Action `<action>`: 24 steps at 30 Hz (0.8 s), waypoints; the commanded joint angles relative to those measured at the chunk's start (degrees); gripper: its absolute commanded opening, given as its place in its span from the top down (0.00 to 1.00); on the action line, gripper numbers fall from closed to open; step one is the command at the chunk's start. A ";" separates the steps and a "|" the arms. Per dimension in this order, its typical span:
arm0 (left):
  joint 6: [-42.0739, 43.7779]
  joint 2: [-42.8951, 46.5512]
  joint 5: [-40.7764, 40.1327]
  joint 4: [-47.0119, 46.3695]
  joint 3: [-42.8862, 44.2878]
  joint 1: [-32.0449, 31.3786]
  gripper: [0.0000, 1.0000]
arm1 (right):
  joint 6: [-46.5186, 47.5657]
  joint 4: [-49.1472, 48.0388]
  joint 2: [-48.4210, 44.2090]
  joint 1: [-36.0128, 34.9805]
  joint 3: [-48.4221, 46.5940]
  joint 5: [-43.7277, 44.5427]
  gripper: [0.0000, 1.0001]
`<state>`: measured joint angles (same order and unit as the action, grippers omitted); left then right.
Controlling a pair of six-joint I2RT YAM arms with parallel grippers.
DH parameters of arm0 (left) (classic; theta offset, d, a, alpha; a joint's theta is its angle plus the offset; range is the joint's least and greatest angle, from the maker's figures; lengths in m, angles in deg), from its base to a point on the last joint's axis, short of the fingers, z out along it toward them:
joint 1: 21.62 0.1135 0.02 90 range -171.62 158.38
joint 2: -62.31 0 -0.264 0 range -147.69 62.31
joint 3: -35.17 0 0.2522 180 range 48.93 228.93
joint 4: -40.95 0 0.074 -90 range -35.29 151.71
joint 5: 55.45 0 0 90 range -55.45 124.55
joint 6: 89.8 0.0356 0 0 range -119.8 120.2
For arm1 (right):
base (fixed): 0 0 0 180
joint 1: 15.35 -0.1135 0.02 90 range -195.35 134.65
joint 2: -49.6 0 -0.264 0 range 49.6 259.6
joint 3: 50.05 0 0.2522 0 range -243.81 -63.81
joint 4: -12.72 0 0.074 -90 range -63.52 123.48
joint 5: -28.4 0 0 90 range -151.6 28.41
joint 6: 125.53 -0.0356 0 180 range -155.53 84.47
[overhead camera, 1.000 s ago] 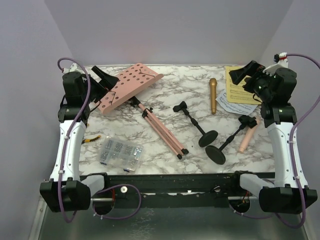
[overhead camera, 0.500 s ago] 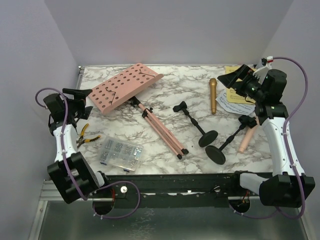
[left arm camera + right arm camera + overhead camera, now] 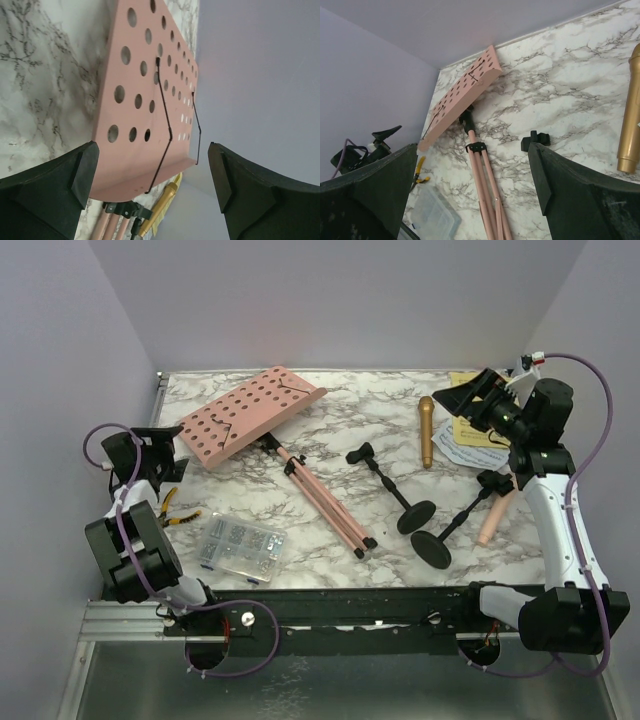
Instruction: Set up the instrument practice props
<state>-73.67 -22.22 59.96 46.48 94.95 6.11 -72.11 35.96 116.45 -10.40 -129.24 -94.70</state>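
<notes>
We see the pink perforated music rack (image 3: 250, 415) lying flat at the far left of the marble bench (image 3: 340, 425). Its folded tripod legs (image 3: 325, 502) run diagonally toward the near middle. The gold microphone (image 3: 426, 430) lies on its side at the far right. Just beside it are the yellow sheet-music page (image 3: 468, 418) and the white page (image 3: 468, 453), which are partly covered by the right arm. Two black round-based mic holders (image 3: 395, 488) lie tipped over near the middle right, their bases close together. The clip end of the right-hand one meets the far end of the pink microphone (image 3: 492, 518), which lies near the right edge.

Our left tool (image 3: 165, 450) is at the left edge of the bench, its jaws spread wide and grasping nothing. In its wrist view the rack's bottom lip shows between the fingers, apart from both. Our right tool (image 3: 462, 400) hangs over the sheet-music pages, likewise released and empty.

The clear compartment box (image 3: 240, 547) sits near the front left, and the yellow-handled pliers (image 3: 172, 512) lie just left of it.
</notes>
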 commanded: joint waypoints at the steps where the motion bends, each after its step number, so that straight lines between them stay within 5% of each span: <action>1: 2.34 -3.59 -3.26 -2.95 -2.17 -0.93 0.01 | -0.90 -1.32 0.16 0.20 1.16 -2.05 0.00; 7: 3.98 -7.15 -1.24 -6.26 -2.80 -1.86 0.02 | -1.63 -2.02 0.17 0.23 1.75 -3.29 0.00; 11: 3.79 -12.21 2.66 -10.66 -2.24 -2.80 0.21 | -2.05 -2.87 -0.84 0.23 2.66 -3.90 0.00; 24: 0.84 -23.53 10.53 -31.02 -0.14 -7.77 0.41 | -2.09 -2.09 -2.53 0.19 2.85 -3.73 0.00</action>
<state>-71.79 -43.70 66.93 24.86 93.57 -0.36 -73.68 34.62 114.70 -10.40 -126.75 -97.06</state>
